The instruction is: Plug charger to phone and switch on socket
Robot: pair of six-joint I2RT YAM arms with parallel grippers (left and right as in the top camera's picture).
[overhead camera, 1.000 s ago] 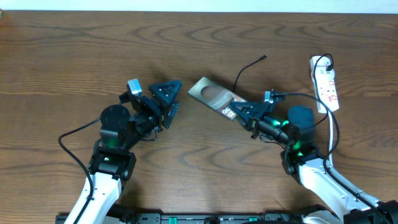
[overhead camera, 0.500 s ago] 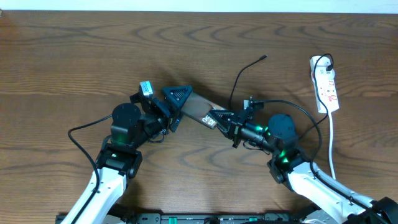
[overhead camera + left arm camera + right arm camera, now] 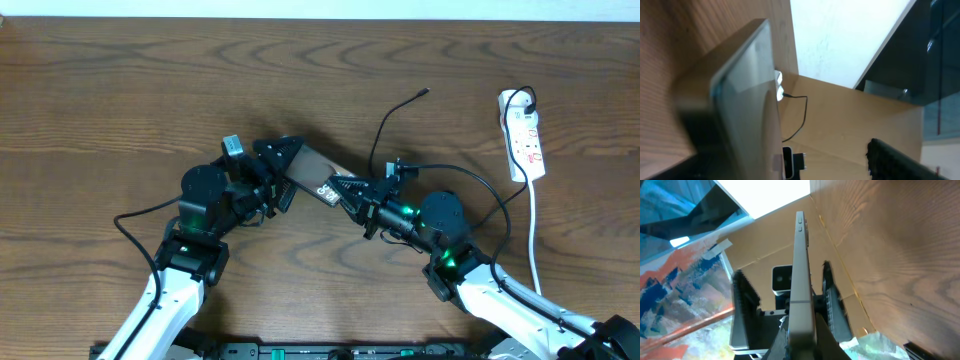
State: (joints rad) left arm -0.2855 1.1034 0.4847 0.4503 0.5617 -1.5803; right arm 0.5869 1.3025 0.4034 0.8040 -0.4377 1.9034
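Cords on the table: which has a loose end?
The thin black charger; its tip lies free on the table, while the white cord joins the socket.

The table (image 3: 120,90) is matt grained wood, the phone (image 3: 312,172) smooth grey metal-like, the socket (image 3: 524,140) white plastic.

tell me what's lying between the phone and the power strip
Overhead view: the charger cable curves over the wood between phone and socket, tip lying free, and the right gripper sits at the phone's near end.
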